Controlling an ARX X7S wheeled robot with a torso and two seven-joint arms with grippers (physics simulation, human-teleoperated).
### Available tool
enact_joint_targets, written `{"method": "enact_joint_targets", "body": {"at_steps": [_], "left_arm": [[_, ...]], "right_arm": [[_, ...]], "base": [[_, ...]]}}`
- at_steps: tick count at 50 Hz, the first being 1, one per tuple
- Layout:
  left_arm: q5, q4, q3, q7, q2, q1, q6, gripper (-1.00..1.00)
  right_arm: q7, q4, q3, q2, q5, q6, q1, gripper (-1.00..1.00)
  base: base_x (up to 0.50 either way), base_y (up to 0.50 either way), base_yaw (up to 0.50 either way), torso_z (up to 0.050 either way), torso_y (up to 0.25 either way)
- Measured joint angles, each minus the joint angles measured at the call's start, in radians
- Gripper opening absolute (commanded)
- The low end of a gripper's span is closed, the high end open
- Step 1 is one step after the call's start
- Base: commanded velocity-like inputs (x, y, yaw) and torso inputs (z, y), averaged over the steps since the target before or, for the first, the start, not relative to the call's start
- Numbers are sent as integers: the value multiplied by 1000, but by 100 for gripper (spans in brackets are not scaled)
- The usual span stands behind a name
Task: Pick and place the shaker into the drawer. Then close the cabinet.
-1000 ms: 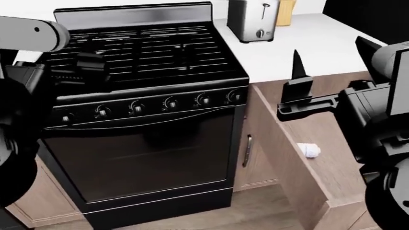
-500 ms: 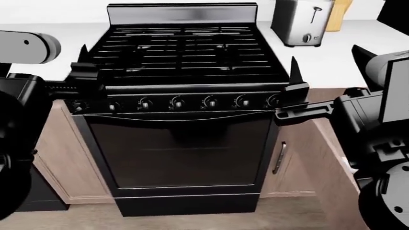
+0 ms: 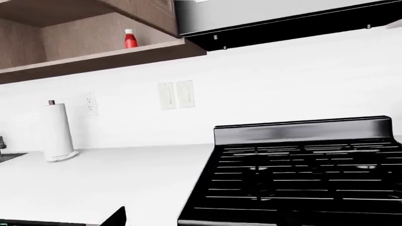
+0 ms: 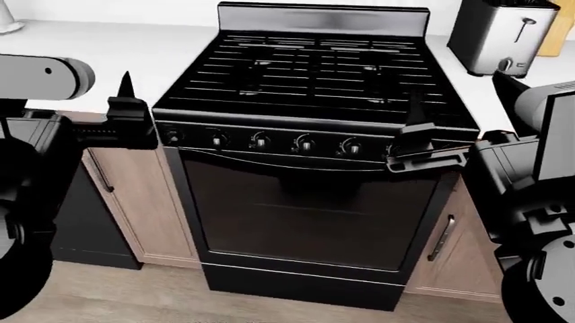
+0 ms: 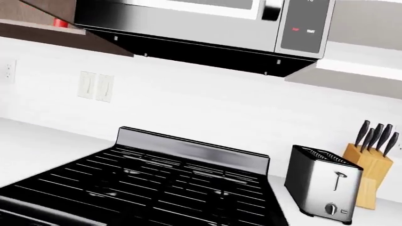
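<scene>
Floor [image 4: 108,293]: grey-brown wood planks, nearest the robot.

Left gripper [image 4: 126,111]: near left, level with the stove's front edge; one dark finger points up, the other is not clearly seen, so how far the jaws stand apart cannot be told. Nothing seen in it.

Right gripper [image 4: 422,145]: near right, in front of the stove's right knobs; same doubt about its jaws, and nothing seen in it.

Cabinet [image 4: 134,195]: brown wood-grain base units on both sides of the stove, silver bar handle [image 4: 440,237] on the right-hand door, white top.

Stove [image 4: 306,168]: black, centre; glass oven door, row of knobs, grates above, steel back panel at the far edge.

Countertop [image 4: 108,47]: white, running left and right of the stove.

Toaster [image 4: 499,37]: steel, far right on the counter; knife block [image 5: 372,175] just beside it, further right.

Paper towel roll [image 3: 58,132]: upright, far left on the counter.

Back wall: white, with light switches [image 3: 176,94]. Open wood shelf above at the left bearing a red bottle [image 3: 130,38]; microwave [image 5: 207,23] over the stove.

Shaker, drawer: in no current view.

Change: a second ago the head view showed the open drawer at the right with the shaker lying in it; the view has since swung left, and the stove now sits in the middle.
</scene>
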Motion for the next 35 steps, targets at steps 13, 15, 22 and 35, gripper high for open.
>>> {"method": "enact_joint_targets", "body": {"at_steps": [13,15,22,35], "left_arm": [[1,2,0,0,2,6,1,100],[1,2,0,-1,3,7,1,100],[1,4,0,-1,5,9,2,100],[6,5,1,-4,9,16,3,100]], "right_arm": [[3,-5,1,2,-1,-7,-12,100],[3,-6,0,2,-1,-7,-14,100],[7,-8,2,8,-10,-11,-24,100],[12,-13,6,15,-28,-28,-54,100]], "base": [[-2,9,308,0,0],[-9,48,0,0,0],[-88,492,0,0,0],[-88,492,0,0,0]]}}
